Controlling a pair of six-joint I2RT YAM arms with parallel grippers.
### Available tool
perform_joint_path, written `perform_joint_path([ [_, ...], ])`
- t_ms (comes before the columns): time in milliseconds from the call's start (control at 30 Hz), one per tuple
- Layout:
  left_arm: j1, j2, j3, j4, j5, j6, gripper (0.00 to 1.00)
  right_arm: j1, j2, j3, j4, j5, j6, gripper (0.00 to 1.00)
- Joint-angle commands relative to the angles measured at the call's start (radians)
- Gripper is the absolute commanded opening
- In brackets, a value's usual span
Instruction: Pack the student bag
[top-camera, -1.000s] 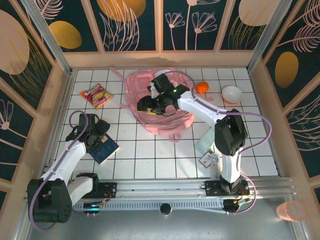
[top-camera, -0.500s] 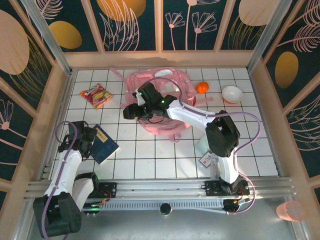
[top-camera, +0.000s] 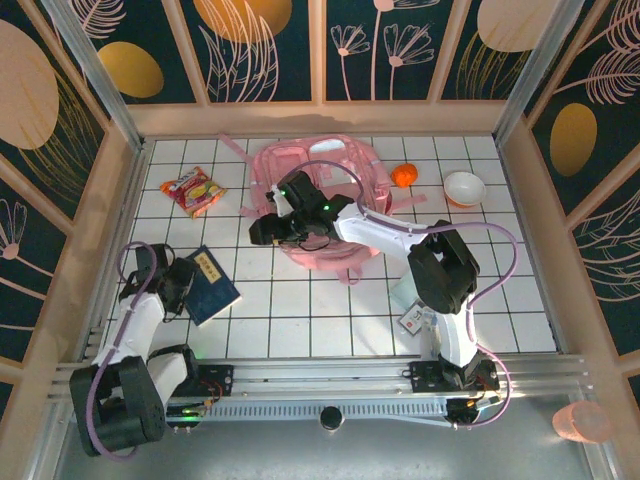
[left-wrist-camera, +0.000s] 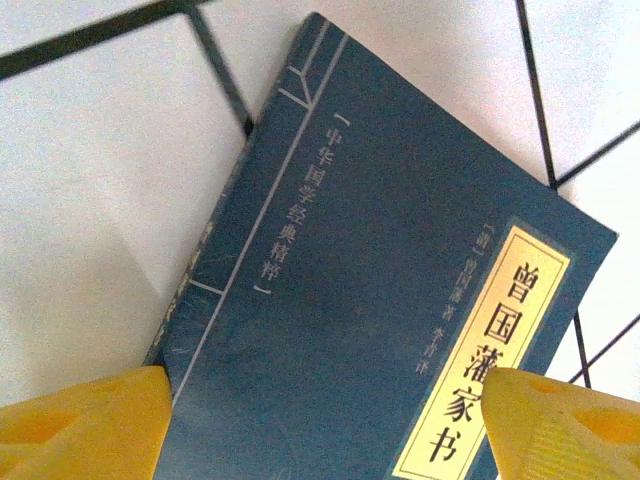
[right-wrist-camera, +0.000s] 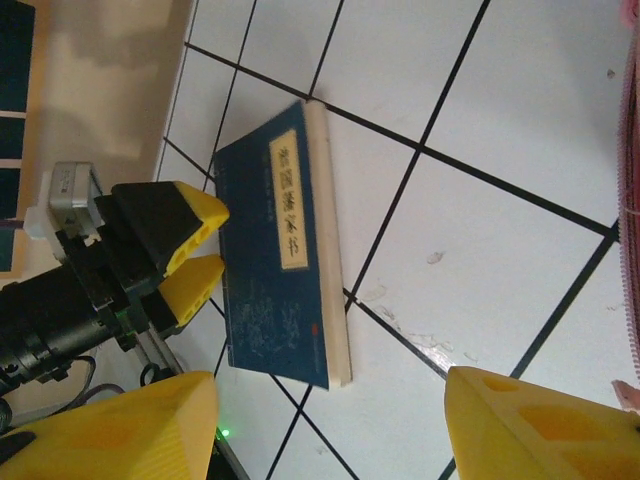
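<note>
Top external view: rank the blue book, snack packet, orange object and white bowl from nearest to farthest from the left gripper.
1. The blue book, near left, right beside the left gripper.
2. The snack packet, farther back on the left.
3. The orange object, at the back, just right of the student bag.
4. The white bowl, back right corner.

Left arm (top-camera: 135, 322) folded, right arm (top-camera: 388, 226) outstretched, jaws parted
</note>
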Motion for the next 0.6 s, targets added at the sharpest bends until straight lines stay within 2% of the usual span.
perform_joint_path([
  [0,0.002,0.068,0.066,0.014,0.111,0.137,0.78,-0.011,0.002,-0.029,0.049,-0.023,-0.001,0.61],
  [167,-0.013,0.121,0.107,0.013,0.237,0.162,0.74,-0.013,0.010,-0.026,0.049,-0.023,0.023,0.60],
  [267,-0.054,0.086,0.120,-0.009,0.247,0.148,0.74,-0.008,0.012,-0.013,0.007,0.006,0.043,0.59],
  [333,-0.055,0.047,0.150,-0.072,0.189,0.137,0.76,0.000,0.012,-0.001,-0.033,0.021,0.066,0.58],
  [467,-0.047,0.010,0.218,-0.225,-0.069,0.132,0.81,0.037,0.031,0.015,-0.072,0.025,0.115,0.57],
  [567,-0.020,0.027,0.200,-0.232,-0.135,0.114,0.81,0.060,0.047,0.020,-0.064,0.032,0.136,0.57],
])
